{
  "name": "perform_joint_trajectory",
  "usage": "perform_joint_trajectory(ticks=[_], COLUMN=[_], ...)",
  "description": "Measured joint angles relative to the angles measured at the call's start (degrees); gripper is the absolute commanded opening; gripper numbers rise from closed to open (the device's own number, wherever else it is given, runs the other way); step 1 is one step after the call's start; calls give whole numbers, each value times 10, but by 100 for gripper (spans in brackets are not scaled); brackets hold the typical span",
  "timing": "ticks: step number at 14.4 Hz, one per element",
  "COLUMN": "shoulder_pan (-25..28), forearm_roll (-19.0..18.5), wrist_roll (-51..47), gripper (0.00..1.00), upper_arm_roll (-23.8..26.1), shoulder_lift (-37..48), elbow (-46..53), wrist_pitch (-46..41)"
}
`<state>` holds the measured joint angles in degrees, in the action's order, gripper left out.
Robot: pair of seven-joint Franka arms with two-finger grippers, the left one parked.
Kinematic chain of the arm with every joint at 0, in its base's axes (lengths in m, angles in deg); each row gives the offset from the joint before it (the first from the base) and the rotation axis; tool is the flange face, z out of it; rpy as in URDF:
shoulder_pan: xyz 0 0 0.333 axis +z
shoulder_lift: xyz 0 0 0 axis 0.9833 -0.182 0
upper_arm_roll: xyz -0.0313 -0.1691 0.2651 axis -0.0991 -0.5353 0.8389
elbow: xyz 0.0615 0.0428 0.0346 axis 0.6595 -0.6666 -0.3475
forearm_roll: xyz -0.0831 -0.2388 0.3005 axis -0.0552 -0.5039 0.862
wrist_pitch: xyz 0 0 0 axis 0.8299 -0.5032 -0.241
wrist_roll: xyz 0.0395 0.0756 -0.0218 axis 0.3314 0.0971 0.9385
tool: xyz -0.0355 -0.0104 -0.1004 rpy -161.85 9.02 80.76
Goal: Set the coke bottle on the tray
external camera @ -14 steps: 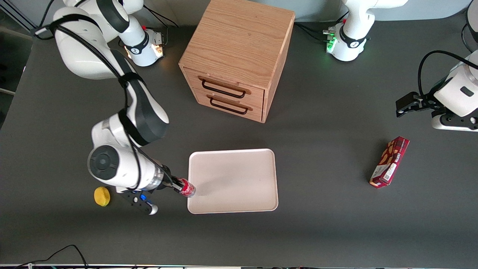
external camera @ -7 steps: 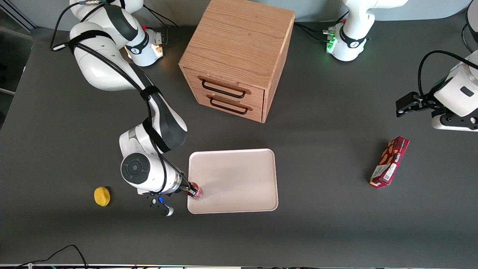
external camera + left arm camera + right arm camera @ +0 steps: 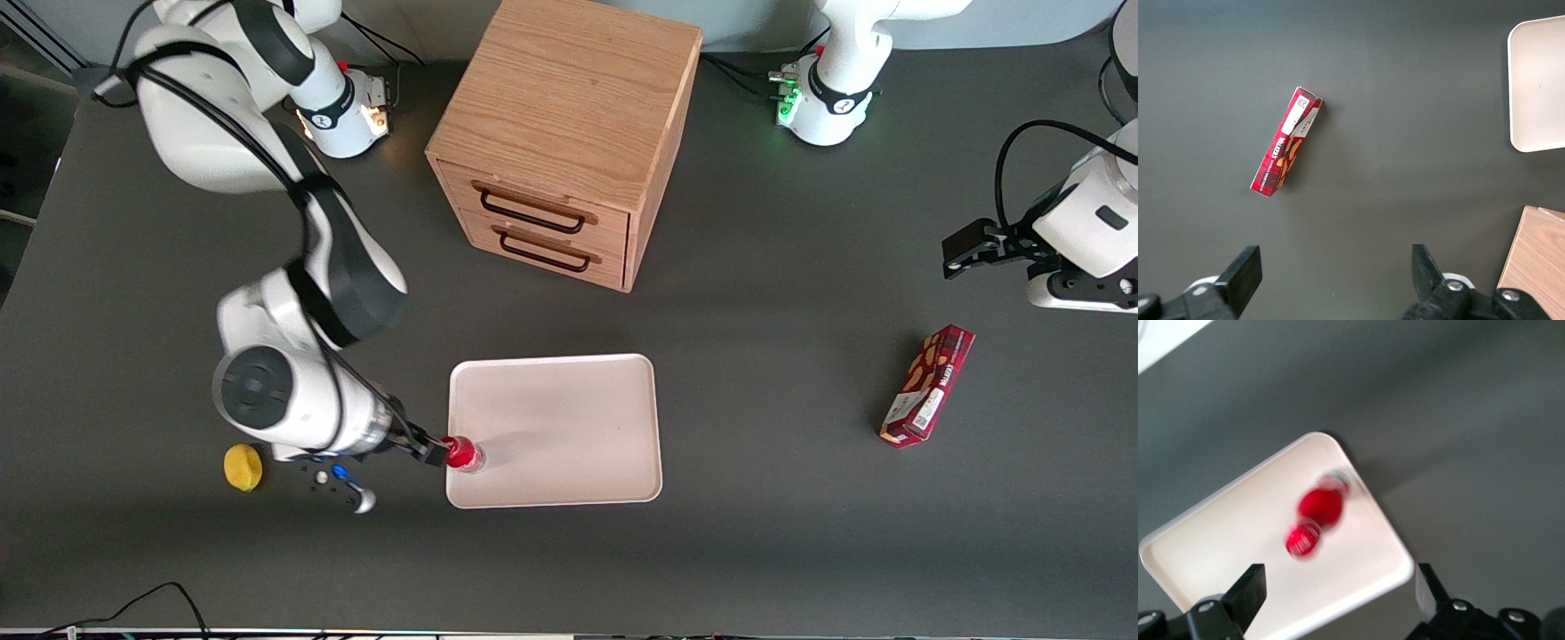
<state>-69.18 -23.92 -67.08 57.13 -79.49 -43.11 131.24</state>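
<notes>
The coke bottle (image 3: pixel 464 454), small and red with a red cap, stands upright on the cream-white tray (image 3: pixel 560 427), in the tray's corner nearest the front camera toward the working arm's end. My right gripper (image 3: pixel 433 452) is open and empty, just off that tray edge beside the bottle. In the right wrist view the bottle (image 3: pixel 1319 507) stands on the tray (image 3: pixel 1218 560), free between and ahead of the wide-spread fingers of the gripper (image 3: pixel 1338 583). The tray's edge also shows in the left wrist view (image 3: pixel 1538 87).
A wooden two-drawer cabinet (image 3: pixel 569 133) stands farther from the front camera than the tray. A yellow lemon-like object (image 3: pixel 243 467) lies by the working arm's wrist. A dark red snack box (image 3: pixel 927 384) lies toward the parked arm's end, also in the left wrist view (image 3: pixel 1285 150).
The gripper carried the bottle over the tray's corner, set it down upright, let go, and drew back toward the working arm's end.
</notes>
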Motion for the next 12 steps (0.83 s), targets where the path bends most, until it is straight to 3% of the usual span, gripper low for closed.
perform_joint_trajectory(ticks=[3,5,9,12], shoulder_pan=[-68,-114,-137,-137], forearm_roll=[2,26,72,76], wrist_roll=[149,229,347,362], gripper=[100,100,100,100], upper_arm_roll=[9,-1,-101,-115], shoulder_lift=[156,272,475,571], elbow=[-41,-142,-417,-576], wrist_pitch=[-138,-161,-84,-20])
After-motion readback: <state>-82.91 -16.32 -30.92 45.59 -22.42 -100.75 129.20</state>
